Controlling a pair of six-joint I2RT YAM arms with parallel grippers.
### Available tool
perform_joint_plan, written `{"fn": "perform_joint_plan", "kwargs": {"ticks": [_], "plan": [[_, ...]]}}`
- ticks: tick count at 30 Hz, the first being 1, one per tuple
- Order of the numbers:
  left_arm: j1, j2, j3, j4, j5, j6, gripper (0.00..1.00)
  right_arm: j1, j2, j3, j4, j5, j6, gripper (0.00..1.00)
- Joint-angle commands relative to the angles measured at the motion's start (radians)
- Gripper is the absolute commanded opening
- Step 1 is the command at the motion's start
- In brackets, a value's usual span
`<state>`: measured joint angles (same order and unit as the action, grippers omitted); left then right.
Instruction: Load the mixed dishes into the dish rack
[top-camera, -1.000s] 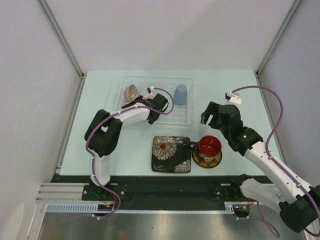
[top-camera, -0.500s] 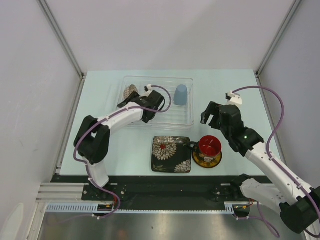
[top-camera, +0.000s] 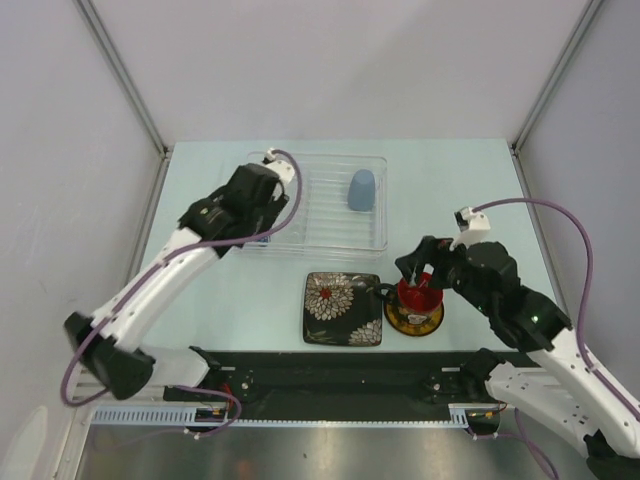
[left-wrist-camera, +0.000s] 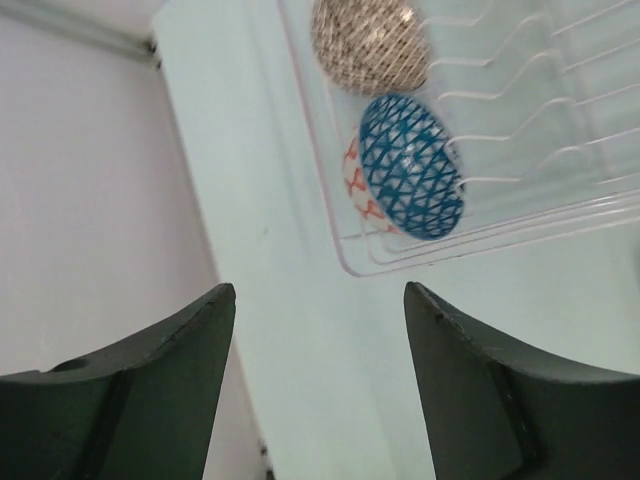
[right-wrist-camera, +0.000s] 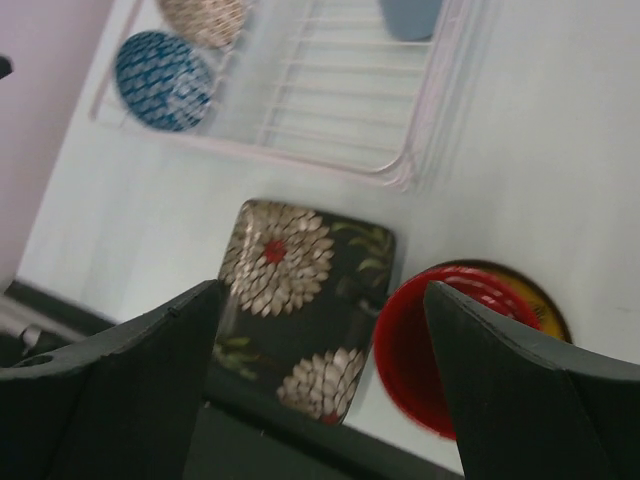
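Jaws gape: left gripper (left-wrist-camera: 318, 295) by dish rack (left-wrist-camera: 560, 125), right gripper (right-wrist-camera: 322, 290) near mug (right-wrist-camera: 425, 350).

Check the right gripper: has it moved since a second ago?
Yes. The right gripper has come toward the near edge, from beside the dish rack to above the dark floral mug.

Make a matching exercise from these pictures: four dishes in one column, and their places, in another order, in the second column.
1 pale blue cup
2 small blue saucer
3 black square plate
4 mug with red inside

A on the yellow saucer
B flat on the table, outside the dish rack
C in the dish rack, next to the beige bowl
D in the dish rack's right part, alone

Pairs: 1-D, 2-C, 3-B, 4-A
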<state>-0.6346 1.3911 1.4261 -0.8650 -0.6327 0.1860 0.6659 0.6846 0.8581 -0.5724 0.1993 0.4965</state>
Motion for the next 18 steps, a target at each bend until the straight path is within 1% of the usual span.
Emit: {"fn": "perform_joint_plan", "kwargs": {"ticks": [1, 2, 3, 4, 5, 6, 7, 8, 11, 14, 18], "plan": [[0.001, -0.131, -0.143, -0.045, 0.338, 0.061, 0.73, 0.081, -0.079, 0.045, -0.15, -0.133, 0.022, 0.88], [-0.004, -0.164, -0.203, -0.04, 0.361, 0.059, 0.73, 0.118, -0.079, 0.045, -0.162, -0.162, 0.034, 0.89], [-0.013, -0.178, -0.226, -0.035, 0.379, 0.052, 0.73, 0.144, -0.077, 0.042, -0.17, -0.172, 0.04, 0.88], [-0.02, -0.187, -0.248, -0.029, 0.416, 0.046, 0.73, 0.17, -0.065, 0.033, -0.187, -0.164, 0.05, 0.89], [-0.026, -0.19, -0.277, -0.02, 0.429, 0.037, 0.72, 0.229, -0.051, 0.027, -0.193, -0.156, 0.063, 0.88], [-0.045, -0.188, -0.286, -0.019, 0.45, 0.023, 0.72, 0.263, -0.036, 0.019, -0.198, -0.143, 0.074, 0.89], [-0.056, -0.185, -0.297, -0.009, 0.45, 0.012, 0.72, 0.294, -0.004, 0.0, -0.196, -0.105, 0.097, 0.88], [-0.078, -0.176, -0.312, 0.012, 0.453, 0.006, 0.72, 0.367, 0.012, -0.013, -0.187, -0.081, 0.109, 0.88], [-0.112, -0.159, -0.346, 0.078, 0.446, -0.01, 0.71, 0.443, 0.088, -0.071, -0.12, -0.035, 0.138, 0.89], [-0.126, -0.126, -0.369, 0.133, 0.444, -0.008, 0.71, 0.451, 0.163, -0.129, -0.057, -0.021, 0.16, 0.88], [-0.134, -0.08, -0.395, 0.202, 0.441, 0.006, 0.7, 0.452, 0.213, -0.197, -0.009, 0.038, 0.18, 0.88]]}}
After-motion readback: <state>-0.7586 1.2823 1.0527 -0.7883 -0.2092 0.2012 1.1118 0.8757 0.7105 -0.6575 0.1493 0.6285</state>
